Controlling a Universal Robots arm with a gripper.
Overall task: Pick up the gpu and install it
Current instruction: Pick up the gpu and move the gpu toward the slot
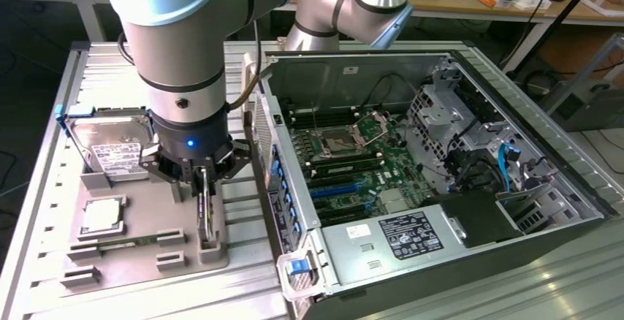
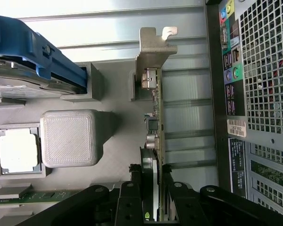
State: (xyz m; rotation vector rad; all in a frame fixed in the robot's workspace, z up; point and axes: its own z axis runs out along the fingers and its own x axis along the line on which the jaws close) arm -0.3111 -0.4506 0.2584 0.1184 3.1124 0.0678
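Tool (image 1: 202,188) is part closed, pads against both faces of the gpu (image 1: 204,221), which stands on edge in its slots along the grey tray's (image 1: 127,254) edge nearest the open pc case (image 1: 439,152). Silver bracket (image 2: 153,52) sits at the card's end away from the tool. Risk: the grip is off-centre on a thin card, so it could tilt, bind in the slots or slip.
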